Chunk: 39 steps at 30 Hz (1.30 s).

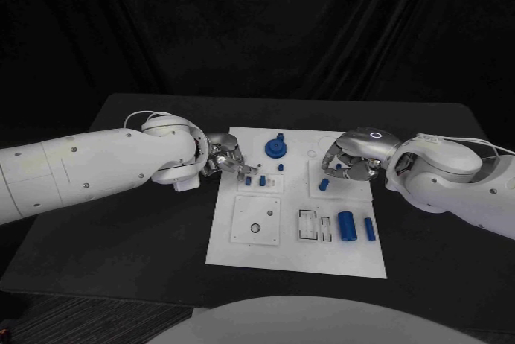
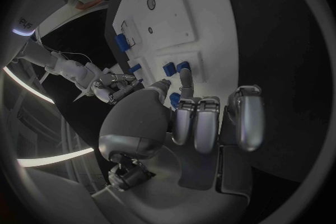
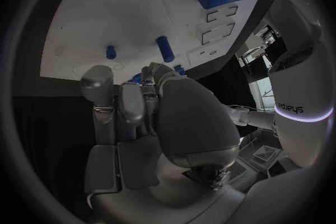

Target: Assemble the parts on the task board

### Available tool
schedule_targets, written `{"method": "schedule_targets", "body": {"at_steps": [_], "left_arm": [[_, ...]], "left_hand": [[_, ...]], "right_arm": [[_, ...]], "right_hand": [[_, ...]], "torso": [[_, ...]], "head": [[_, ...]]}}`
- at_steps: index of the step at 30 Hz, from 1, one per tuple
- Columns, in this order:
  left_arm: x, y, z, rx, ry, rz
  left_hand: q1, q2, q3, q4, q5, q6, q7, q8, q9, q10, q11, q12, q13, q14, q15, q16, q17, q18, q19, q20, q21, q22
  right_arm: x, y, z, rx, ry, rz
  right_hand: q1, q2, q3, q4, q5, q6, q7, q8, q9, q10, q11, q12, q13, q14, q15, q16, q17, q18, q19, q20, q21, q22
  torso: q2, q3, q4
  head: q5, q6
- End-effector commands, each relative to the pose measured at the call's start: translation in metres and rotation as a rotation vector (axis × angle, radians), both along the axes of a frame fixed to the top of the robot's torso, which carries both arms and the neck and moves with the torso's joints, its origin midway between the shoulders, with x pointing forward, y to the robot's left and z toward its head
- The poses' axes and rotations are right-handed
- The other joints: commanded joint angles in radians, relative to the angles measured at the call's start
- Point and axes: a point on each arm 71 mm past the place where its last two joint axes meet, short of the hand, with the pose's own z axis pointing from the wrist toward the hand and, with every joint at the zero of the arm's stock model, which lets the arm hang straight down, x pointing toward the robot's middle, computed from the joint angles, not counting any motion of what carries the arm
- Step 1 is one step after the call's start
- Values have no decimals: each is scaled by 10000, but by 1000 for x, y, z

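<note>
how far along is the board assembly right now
Early, by the look of it. A blue knob and small pegs already stand in the board. The left robot hand reaches toward those pegs; whether it holds one I cannot tell. The right robot hand hangs over a peg. Two cylinders still lie loose beside the rectangular slots.

Both arms are reaching in over the task board (image 1: 295, 266) from opposite sides. Left hand (image 1: 225, 159) is hovering at its upper left edge, fingers curled, holding nothing visible. Right hand (image 1: 349, 159) is hovering over its upper right part, fingers curled in.
</note>
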Motion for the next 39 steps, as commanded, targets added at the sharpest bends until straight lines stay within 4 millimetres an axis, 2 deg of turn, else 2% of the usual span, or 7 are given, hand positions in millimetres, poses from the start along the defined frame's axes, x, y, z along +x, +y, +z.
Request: {"method": "schedule_targets", "body": {"at_steps": [1, 11, 26, 28, 33, 35, 39], "left_arm": [[-2, -2, -4, 180, 274, -189], [-2, -3, -9, 285, 424, -213], [-3, -6, -16, 387, 645, -287], [-3, -7, -17, 386, 646, -281], [-3, -8, -17, 299, 596, -300], [-3, -8, -17, 277, 588, -315], [-3, -9, -17, 270, 604, -350]], "left_hand": [[142, 1, -35, -64, 74, -40, 22, -52, -16, 888, -35, -39, 2503, 1039, -43, 27, 2635, 39, -52, -2, -65, 1980], [261, -69, -187, -116, -410, -50, 53, -78, -45, 879, -11, -47, 2496, 1039, -26, 27, 2635, 43, -72, 15, -80, 1975], [368, 18, -186, -150, -220, -112, 62, -127, -77, 849, -4, -77, 2473, 1039, -16, 27, 2635, 57, -117, 24, -138, 1956], [414, 53, -181, -164, -84, -144, 68, -160, -101, 846, 4, -80, 2471, 1039, -10, 27, 2635, 59, -127, 29, -148, 1953], [642, 101, -128, -288, 622, -173, 62, -239, -184, 842, 5, -82, 2470, 1039, -5, 27, 2635, 65, -147, 39, -165, 1948], [823, 103, -35, -407, 1113, -201, 51, -294, -239, 837, -6, -86, 2467, 1039, -13, 27, 2635, 64, -146, 35, -159, 1949], [994, 92, 109, -533, 1541, -232, 51, -379, -327, 831, -10, -92, 2464, 1039, -14, 27, 2635, 67, -158, 31, -170, 1945]], "right_arm": [[0, -1, 0, 74, -110, -138], [0, -1, 0, 91, -127, -136], [0, -2, 0, 84, -99, -157], [0, -1, 0, 99, -77, -166], [0, -1, 0, 113, -47, -175], [0, -1, 0, 112, -37, -180], [0, -1, 0, 106, -21, -187]], "right_hand": [[7, 19, 40, 37, 37, 38, 21, -67, -16, -27, -6, -31, 492, 64, 36, -25, 8, 170, -42, -4, -43, 949], [-4, 17, 37, 43, 37, 40, 22, -67, -17, -26, -6, -30, 493, 68, 36, -11, 21, 169, -40, -3, -38, 950], [-4, 17, 37, 43, 37, 40, 22, -67, -17, -26, -6, -30, 493, 68, 36, -11, 21, 169, -40, -3, -38, 950], [-4, 17, 37, 43, 37, 40, 22, -67, -17, -26, -6, -30, 493, 68, 36, -11, 21, 169, -40, -3, -38, 950], [-31, 7, 36, 53, 44, 46, 15, -68, -22, -29, -9, -33, 486, 70, 36, -15, 17, 172, -38, -2, -58, 949], [-30, 7, 39, 51, 47, 46, 14, -69, -23, -30, -10, -34, 484, 70, 36, -17, 15, 172, -37, -2, -58, 949], [-30, 7, 39, 51, 47, 46, 14, -69, -23, -30, -10, -34, 484, 70, 36, -17, 15, 172, -37, -2, -58, 949]], "torso": [[-1, 2, -5], [4, 6, -13], [-3, 7, -2], [-6, 6, -6], [-7, 5, -9], [-4, 3, -9], [5, 4, -9]], "head": [[-14, -2], [-10, -2], [-15, -2], [-14, -2], [-10, -2], [-3, -2], [-1, -2]]}}
